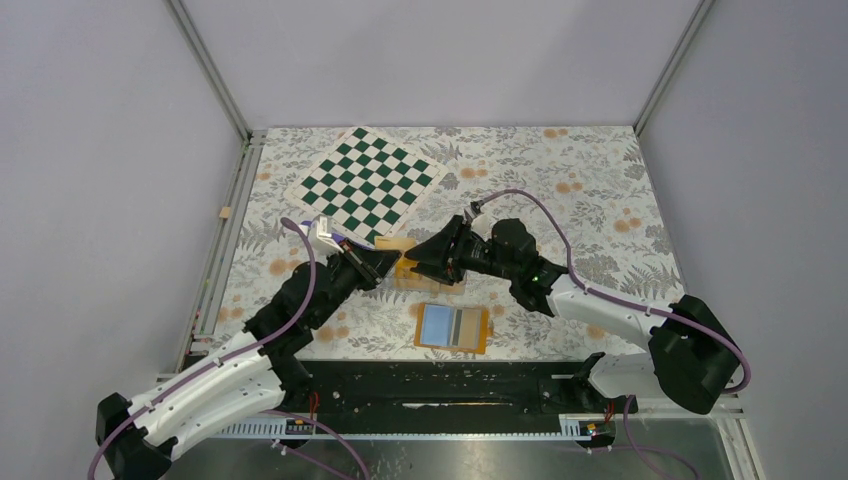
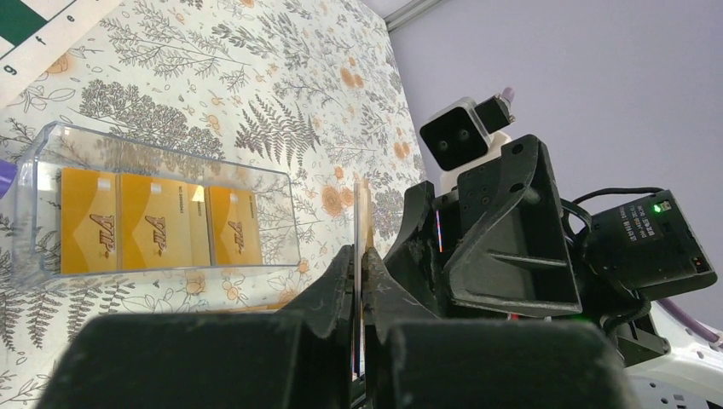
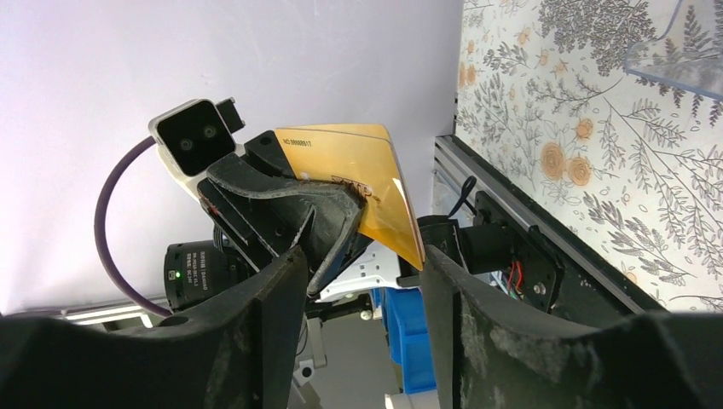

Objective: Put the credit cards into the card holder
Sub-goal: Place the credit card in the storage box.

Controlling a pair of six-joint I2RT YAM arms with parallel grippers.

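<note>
Floral table [image 1: 600, 200]: gold cards [image 2: 153, 234] in tray [image 2: 274, 213]

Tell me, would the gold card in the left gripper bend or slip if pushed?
Probably stiff: the gold card juts flat and unbent from the left gripper, which pinches only part of it. Likely slippery, as its face shines. Thin and seemingly light, it may pivot in that pinch.

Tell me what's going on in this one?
The left gripper is shut on a gold card and holds it off the table. The right gripper faces it with its jaws apart, gripping nothing. The card holder lies open on the table near the arm bases, and no card shows in it. Four more gold cards sit in a clear tray beside the grippers.
</note>
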